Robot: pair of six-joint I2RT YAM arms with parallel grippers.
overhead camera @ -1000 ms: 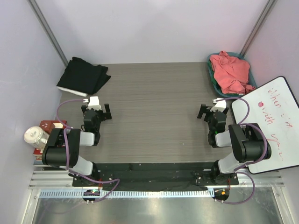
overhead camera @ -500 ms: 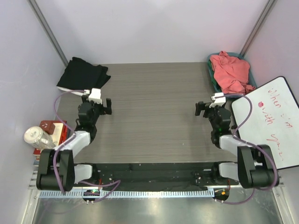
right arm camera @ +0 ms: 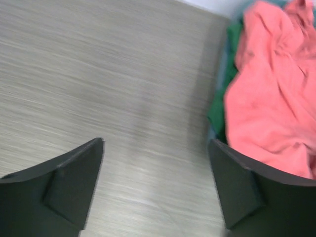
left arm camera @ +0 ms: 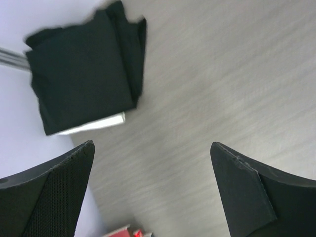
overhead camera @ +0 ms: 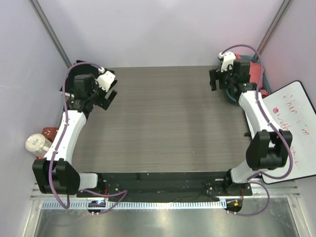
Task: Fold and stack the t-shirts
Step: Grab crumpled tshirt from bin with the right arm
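The black t-shirt (left arm camera: 84,69) lies folded at the table's back left corner, on something white (left arm camera: 98,122). My left gripper (left arm camera: 152,145) is open and empty, up above the table just right of and nearer than that shirt; in the top view (overhead camera: 108,94) the arm hides most of the shirt. The coral-pink t-shirt (right arm camera: 271,89) lies crumpled in the teal basket (overhead camera: 228,94) at the back right, over the dark green t-shirt (right arm camera: 219,106). My right gripper (right arm camera: 155,140) is open and empty above the table, just left of the basket; it also shows in the top view (overhead camera: 214,79).
A whiteboard (overhead camera: 289,133) with red writing lies at the right edge. A clear jar (overhead camera: 37,144) and a red box (overhead camera: 49,132) stand at the left edge. Walls close the table at the back and both sides.
Both arms have reached out from near their bases toward the back: the left gripper to the black shirt's corner, the right gripper to the basket's left side. Both stay open.
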